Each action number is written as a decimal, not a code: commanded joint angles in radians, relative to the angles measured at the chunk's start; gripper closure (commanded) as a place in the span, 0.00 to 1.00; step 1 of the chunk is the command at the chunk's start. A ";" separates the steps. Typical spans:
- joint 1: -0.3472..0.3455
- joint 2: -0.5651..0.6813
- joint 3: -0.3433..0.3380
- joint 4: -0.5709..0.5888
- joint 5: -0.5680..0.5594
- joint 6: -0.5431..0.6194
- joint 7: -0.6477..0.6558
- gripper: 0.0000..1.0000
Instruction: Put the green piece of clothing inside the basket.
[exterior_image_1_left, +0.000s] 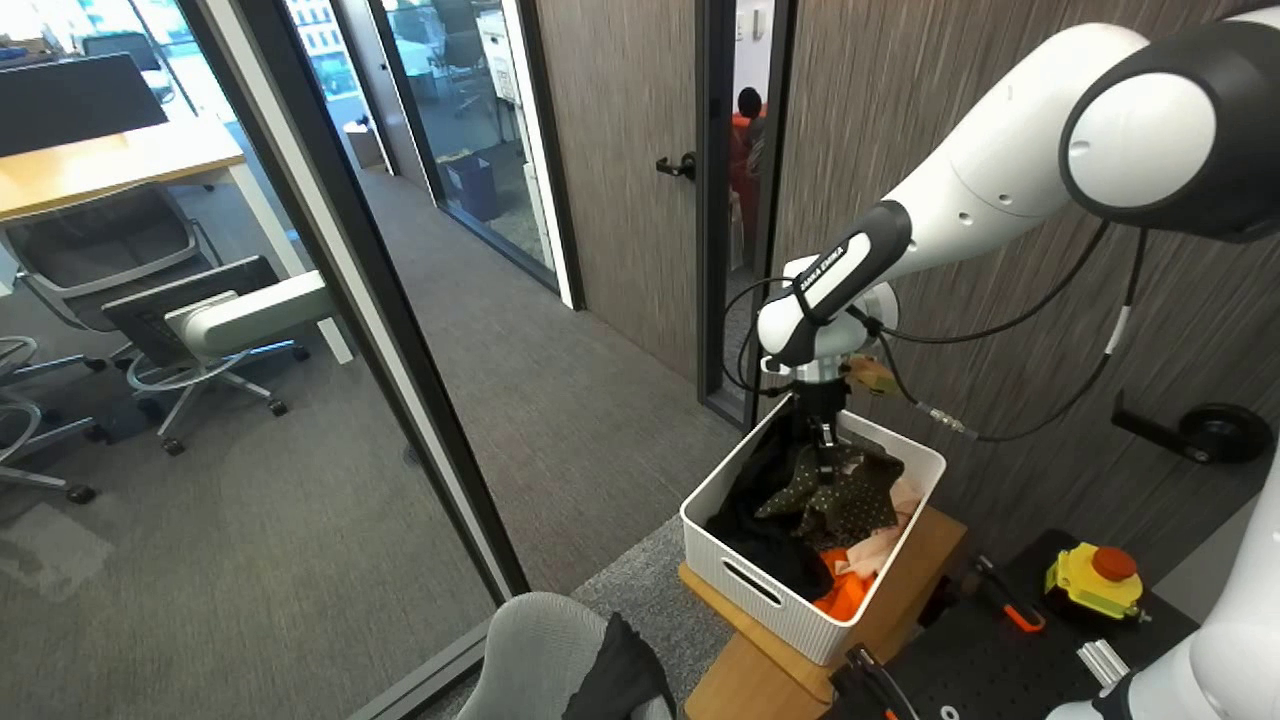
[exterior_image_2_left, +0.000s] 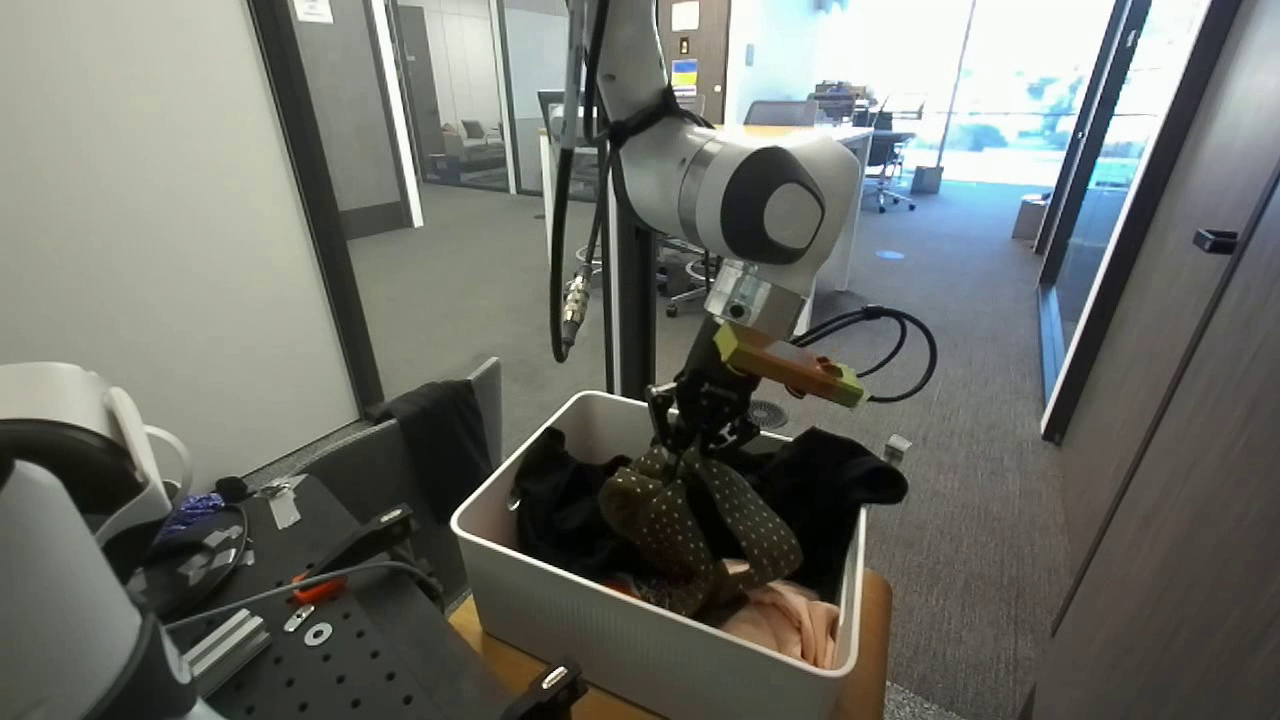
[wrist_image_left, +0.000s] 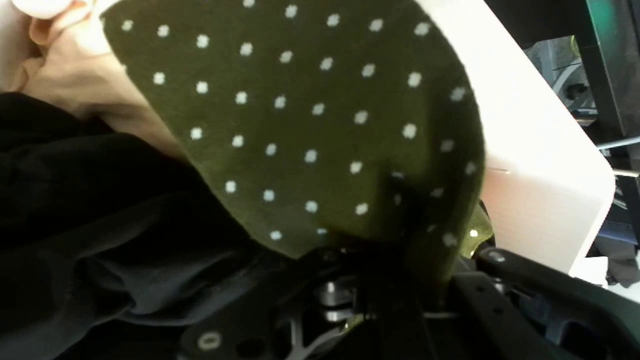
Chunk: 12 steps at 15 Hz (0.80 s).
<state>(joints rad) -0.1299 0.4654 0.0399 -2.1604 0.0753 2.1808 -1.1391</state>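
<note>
The green piece of clothing, dark olive with white dots, shows in both exterior views (exterior_image_1_left: 855, 510) (exterior_image_2_left: 755, 525) and fills much of the wrist view (wrist_image_left: 300, 115). It hangs in folds inside the white basket (exterior_image_1_left: 725, 585) (exterior_image_2_left: 600, 625), above other clothes. My gripper (exterior_image_1_left: 825, 465) (exterior_image_2_left: 685, 450) points down into the basket and is shut on the top of the green clothing, which peaks at the fingers. In the wrist view the cloth runs between the dark fingers (wrist_image_left: 400, 280) and hides the fingertips. The basket wall (wrist_image_left: 545, 195) is close beside it.
Black clothing (exterior_image_1_left: 755, 515) (exterior_image_2_left: 830, 470), pink clothing (exterior_image_2_left: 790, 620) and orange clothing (exterior_image_1_left: 848, 597) lie in the basket. The basket stands on a wooden stand (exterior_image_1_left: 925, 560). A grey chair (exterior_image_1_left: 540, 650) with black cloth, a dark table with an emergency stop (exterior_image_1_left: 1095, 580), and a wood-grain wall are near.
</note>
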 joint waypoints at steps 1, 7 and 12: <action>-0.030 0.045 0.029 0.048 0.029 -0.026 -0.032 0.94; -0.037 0.070 0.033 0.072 0.023 -0.036 -0.004 0.87; -0.023 0.035 0.015 0.048 0.004 -0.016 0.080 0.38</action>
<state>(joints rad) -0.1538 0.5275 0.0596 -2.1089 0.0754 2.1751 -1.1058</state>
